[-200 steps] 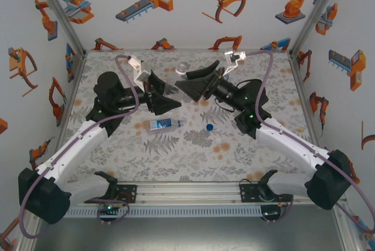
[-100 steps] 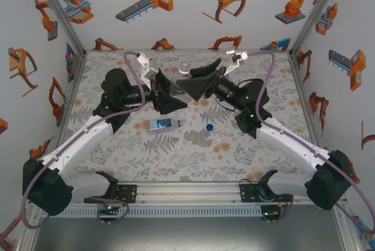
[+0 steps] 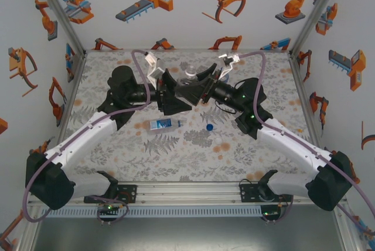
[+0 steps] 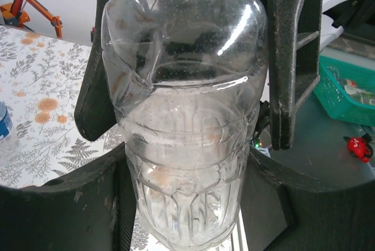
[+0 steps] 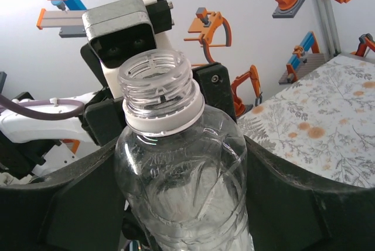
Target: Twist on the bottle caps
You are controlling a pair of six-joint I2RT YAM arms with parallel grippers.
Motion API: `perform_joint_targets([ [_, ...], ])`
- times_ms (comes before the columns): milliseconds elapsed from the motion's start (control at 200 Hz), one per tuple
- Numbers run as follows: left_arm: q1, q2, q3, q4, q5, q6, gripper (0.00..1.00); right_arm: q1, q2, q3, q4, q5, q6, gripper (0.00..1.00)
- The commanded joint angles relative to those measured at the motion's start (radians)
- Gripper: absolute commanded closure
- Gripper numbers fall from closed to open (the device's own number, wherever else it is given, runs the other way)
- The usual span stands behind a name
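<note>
**A:** What is held, as it is seen from above?

**B:** A clear bottle (image 3: 188,77) is gripped from two sides over the far middle of the counter (image 3: 176,160). The left gripper (image 3: 176,91) is closed on it from the left and the right gripper (image 3: 200,85) from the right. Its mouth is turned up toward the camera, so the long axis is judged to be about upright.

**A:** And the caps?

**B:** A blue cap (image 3: 209,126) is lying on the near side of both grippers, apart from them and nearer to the right arm. A labelled bottle (image 3: 162,124) is laid on its side near the cap, to the left, with its long axis left to right. Bare counter is left around the cap, so the room for a reach from above is judged enough.

**A:** What is shown at the left wrist?

**B:** The body of the clear bottle (image 4: 184,122) is pressed between the left gripper's fingers (image 4: 58,210), and a dent is seen in its wall. The other gripper's fingers (image 4: 293,57) are seen along the shoulder.

**A:** And at the right wrist?

**B:** The open neck (image 5: 156,84), with a white ring under it, is shown without a cap. The body below is clasped by the right gripper. It is judged that one gripper must be freed before a cap can be fetched, and the right one is better placed.
</note>
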Motion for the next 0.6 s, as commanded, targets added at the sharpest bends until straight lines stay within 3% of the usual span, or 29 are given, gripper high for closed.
perform_joint_targets([
  [0,-0.018,0.023,0.05,-0.002,0.014,-0.02,0.37,0.006,-0.023,0.037,-0.005,-0.025,-0.029,0.51],
  [275,-0.045,0.059,0.082,-0.014,0.035,-0.016,0.35,0.006,-0.03,0.034,-0.01,-0.014,-0.038,0.54],
  [596,-0.049,0.048,0.074,-0.035,0.025,0.014,0.53,0.006,-0.055,0.032,-0.052,0.013,-0.066,0.54],
])
